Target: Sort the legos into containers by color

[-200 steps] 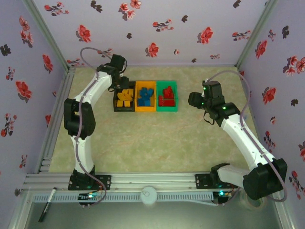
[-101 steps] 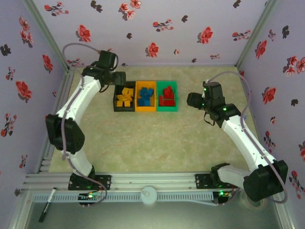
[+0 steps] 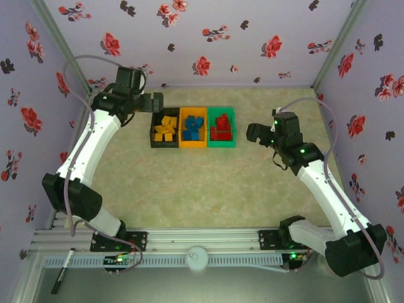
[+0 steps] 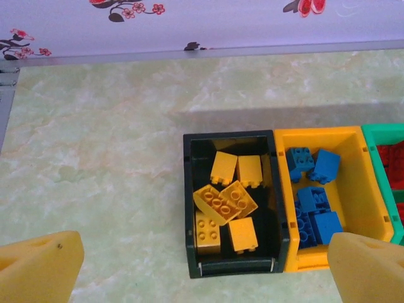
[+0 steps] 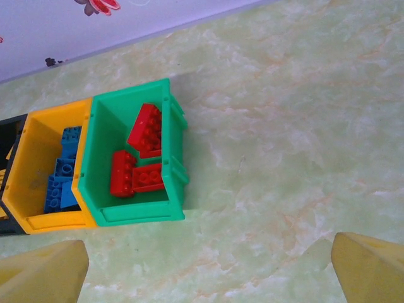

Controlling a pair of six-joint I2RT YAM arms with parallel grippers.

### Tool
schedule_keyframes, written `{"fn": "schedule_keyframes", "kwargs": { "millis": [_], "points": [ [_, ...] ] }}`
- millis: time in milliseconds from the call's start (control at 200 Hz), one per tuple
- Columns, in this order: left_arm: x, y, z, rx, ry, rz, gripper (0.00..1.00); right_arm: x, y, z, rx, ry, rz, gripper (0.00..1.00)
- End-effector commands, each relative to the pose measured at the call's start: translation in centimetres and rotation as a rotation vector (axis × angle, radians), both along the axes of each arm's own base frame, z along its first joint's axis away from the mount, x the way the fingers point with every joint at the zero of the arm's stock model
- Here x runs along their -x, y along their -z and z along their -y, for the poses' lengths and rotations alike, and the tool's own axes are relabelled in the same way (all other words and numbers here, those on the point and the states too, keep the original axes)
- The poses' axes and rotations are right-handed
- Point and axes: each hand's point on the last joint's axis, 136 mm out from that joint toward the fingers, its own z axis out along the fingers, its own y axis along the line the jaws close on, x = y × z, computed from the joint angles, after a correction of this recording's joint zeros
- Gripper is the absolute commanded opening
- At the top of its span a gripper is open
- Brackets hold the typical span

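The containers stand joined in a row at the back middle of the table: black bin (image 3: 151, 134), orange bin (image 3: 192, 145), green bin (image 3: 222, 144). Yellow legos (image 4: 227, 202) lie in the black bin (image 4: 187, 208), blue legos (image 4: 315, 214) in the orange bin (image 4: 353, 189), red legos (image 5: 146, 129) in the green bin (image 5: 136, 214). My left gripper (image 3: 153, 102) hovers open just left of and behind the black bin, nothing between its yellow pads (image 4: 38, 268). My right gripper (image 3: 252, 132) hangs open, right of the green bin, holding nothing.
Floral walls close in the table on three sides. A metal rail (image 3: 202, 238) runs along the near edge with both arm bases on it. A black marker (image 3: 63, 270) lies below the rail at the left. Bare marbled tabletop (image 3: 202, 189) spreads in front of the bins.
Both grippers have opened wide. The left arm has swung back and to the left, away from over the black bin. The right gripper has shifted slightly left.
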Motion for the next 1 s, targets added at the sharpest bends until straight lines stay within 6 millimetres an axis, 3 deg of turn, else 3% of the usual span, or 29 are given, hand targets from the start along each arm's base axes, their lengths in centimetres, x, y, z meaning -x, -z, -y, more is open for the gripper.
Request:
{"fn": "schedule_keyframes", "kwargs": {
  "millis": [0, 215, 420, 680, 910, 990],
  "points": [
    [2.4, -0.6, -2.0, -0.032, -0.046, -0.011, 1.00, 0.4, -0.2, 1.5, 0.035, 0.057, 0.011, 1.00],
    [4.4, 0.5, -4.9, -0.128, -0.127, -0.023, 1.00, 0.0, -0.5, 3.2, 0.058, 0.126, 0.014, 1.00],
    [3.9, 1.7, -7.8, -0.146, -0.220, 0.123, 1.00, -2.0, 1.0, 7.0, 0.118, 0.244, 0.041, 1.00],
    [5.0, 5.9, -12.4, -0.050, -0.356, 0.265, 1.00, -2.4, 2.2, 10.4, 0.138, 0.334, 0.051, 1.00],
    [5.9, 10.3, -14.6, -0.098, -0.363, 0.489, 1.00, -1.9, 3.6, 11.2, 0.143, 0.355, 0.023, 1.00],
    [6.8, 12.2, -16.2, -0.044, -0.430, 0.507, 1.00, -1.8, 3.8, 11.4, 0.145, 0.360, 0.020, 1.00]
  ]
}}
